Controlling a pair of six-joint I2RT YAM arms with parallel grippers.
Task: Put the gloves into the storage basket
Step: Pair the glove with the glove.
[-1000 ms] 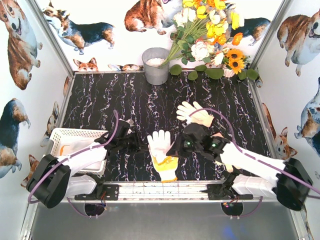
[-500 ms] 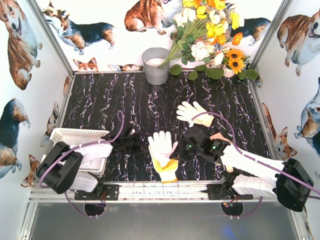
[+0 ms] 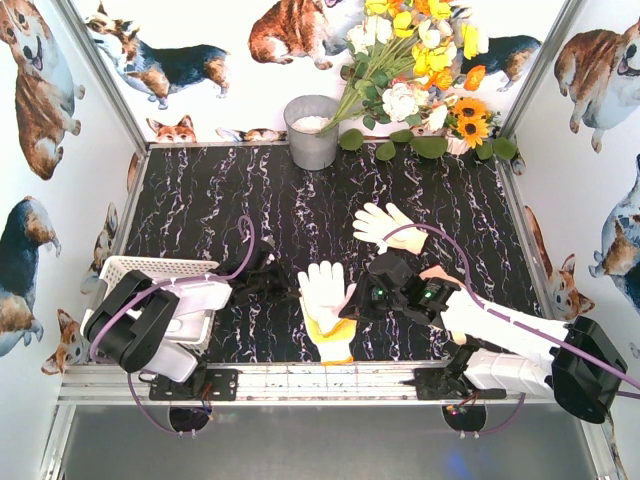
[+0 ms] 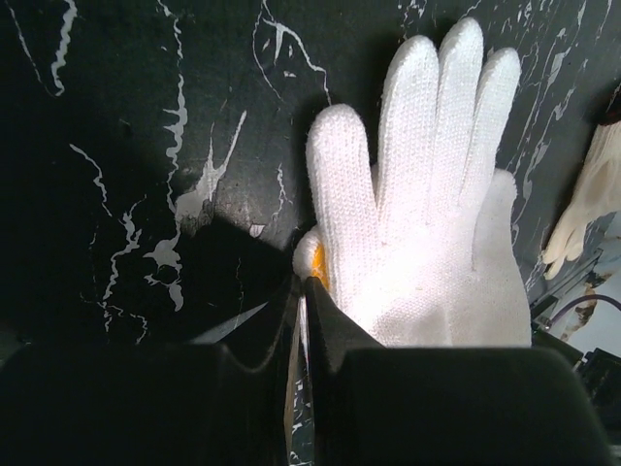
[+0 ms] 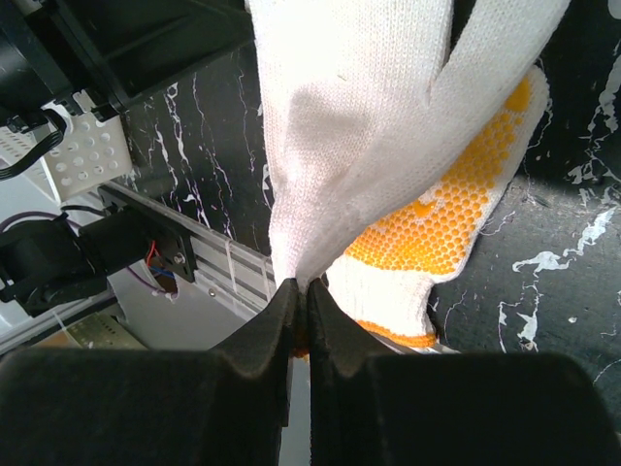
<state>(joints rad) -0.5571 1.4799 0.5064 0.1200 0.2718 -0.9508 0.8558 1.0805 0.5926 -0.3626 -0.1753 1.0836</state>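
A white glove (image 3: 322, 287) lies near the table's front on top of a yellow-dotted glove (image 3: 334, 338) with an orange cuff. My right gripper (image 5: 301, 286) is shut on the white glove's (image 5: 359, 126) cuff edge, above the dotted glove (image 5: 456, 223). At the white glove's (image 4: 427, 214) left edge my left gripper (image 4: 303, 282) is shut, its tips touching the little-finger side; no fabric shows between the jaws. A cream glove (image 3: 386, 225) lies farther back. The white lattice storage basket (image 3: 128, 270) sits at the left, partly under my left arm.
A grey metal bucket (image 3: 312, 131) and a bunch of flowers (image 3: 420, 70) stand at the back. Corgi-print walls close in the sides. A metal rail (image 3: 330, 380) runs along the near edge. The cream glove (image 4: 590, 199) shows at the left wrist view's right edge.
My left gripper has closed beside the white glove while its arm swung up over the basket. The right gripper pulled slightly toward the front, still holding the glove.
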